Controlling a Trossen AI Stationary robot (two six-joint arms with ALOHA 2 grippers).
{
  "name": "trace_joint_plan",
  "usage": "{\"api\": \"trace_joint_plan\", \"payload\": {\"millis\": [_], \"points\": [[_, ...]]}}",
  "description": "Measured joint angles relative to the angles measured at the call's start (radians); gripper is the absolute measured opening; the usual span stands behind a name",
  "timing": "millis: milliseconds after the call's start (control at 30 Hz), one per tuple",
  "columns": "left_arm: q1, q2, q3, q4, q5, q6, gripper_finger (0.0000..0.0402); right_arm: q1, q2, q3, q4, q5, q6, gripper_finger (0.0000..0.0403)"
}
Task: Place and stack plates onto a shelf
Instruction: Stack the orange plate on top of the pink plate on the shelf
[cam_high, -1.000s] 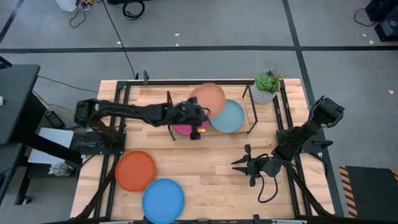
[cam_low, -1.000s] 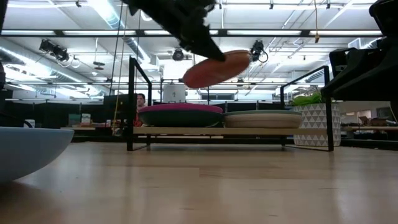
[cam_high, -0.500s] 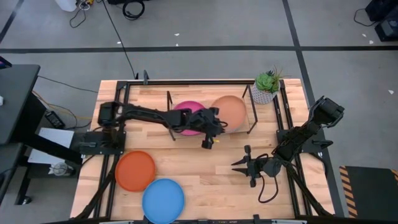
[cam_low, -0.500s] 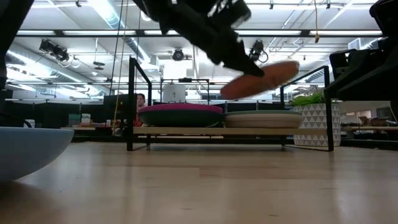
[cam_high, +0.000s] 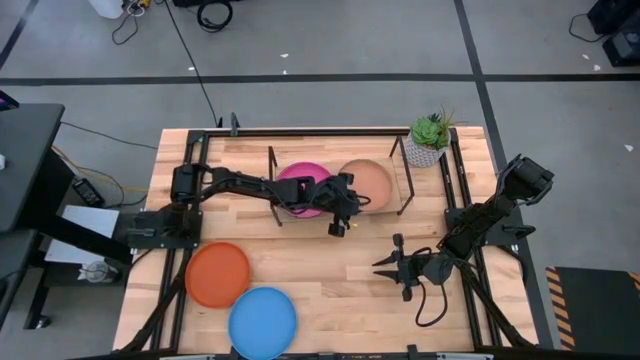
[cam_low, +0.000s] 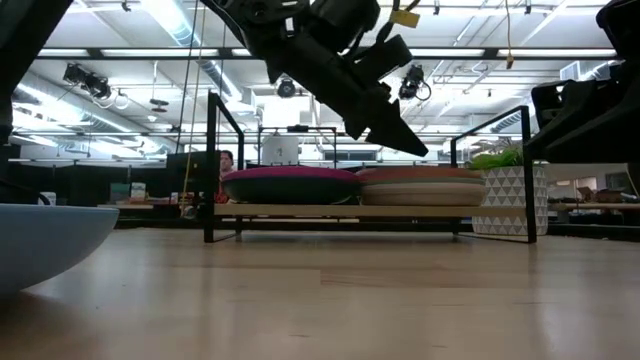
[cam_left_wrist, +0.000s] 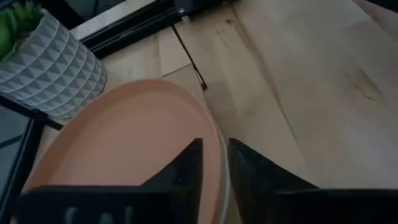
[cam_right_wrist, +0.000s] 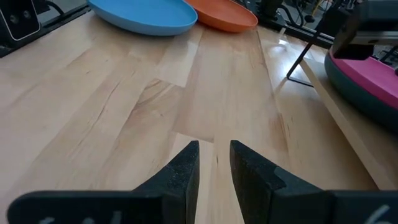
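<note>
High view: I see the left gripper (cam_high: 345, 203) stretched out to the shelf (cam_high: 405, 178), at the rim of the peach plate (cam_high: 372, 183).
Peach plate: it lies on top of the stack in the shelf's 3 o'clock half; the low view shows it level on the pile (cam_low: 422, 187), so I judge it set down, or all but.
Left gripper state: in its wrist view the fingers (cam_left_wrist: 186, 167) straddle the peach rim (cam_left_wrist: 124, 143) with only a narrow gap; I cannot tell whether they pinch or have let go.
Why held so: an edge grip keeps the plate flat and lets it slide in between the rods.
Magenta plate (cam_high: 303, 188): tops the stack in the shelf's 9 o'clock half, just beside the peach one; a dark teal edge shows under it in the low view.
Orange plate (cam_high: 217, 273): on the table toward 7 o'clock, well apart from the shelf, not yet stacked.
Blue plate (cam_high: 262, 321): just beside the orange, nearer 6 o'clock, also waiting.
Right gripper (cam_high: 385, 264): parked at 4 o'clock on bare wood, fingers (cam_right_wrist: 183, 168) close together, holding nothing.
Plant pot (cam_high: 427, 143): at the shelf's 1 o'clock corner; I would keep the arm clear of it.
Next, as I judge: let go, back off, fetch the orange.
</note>
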Motion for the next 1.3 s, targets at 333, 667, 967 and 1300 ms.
{"api": "trace_joint_plan", "payload": {"millis": [333,667,967,1300], "points": [[-0.015,-0.001,0.01,0.006,-0.116,-0.096,0.0132,0.0,0.0,0.0,-0.002,0.0,-0.009,0.0096],[-0.014,0.014,0.009,-0.115,-0.212,-0.175,0.0125,0.0,0.0,0.0,-0.001,0.001,-0.027,0.0096],[-0.066,-0.157,0.011,-0.143,-0.285,-0.159,0.0125,0.0,0.0,0.0,-0.005,0.002,-0.046,0.0096],[-0.208,-0.298,0.009,-0.554,-0.025,-0.472,0.0125,-0.017,0.0,0.0,-0.001,0.005,-0.129,0.0096]]}}
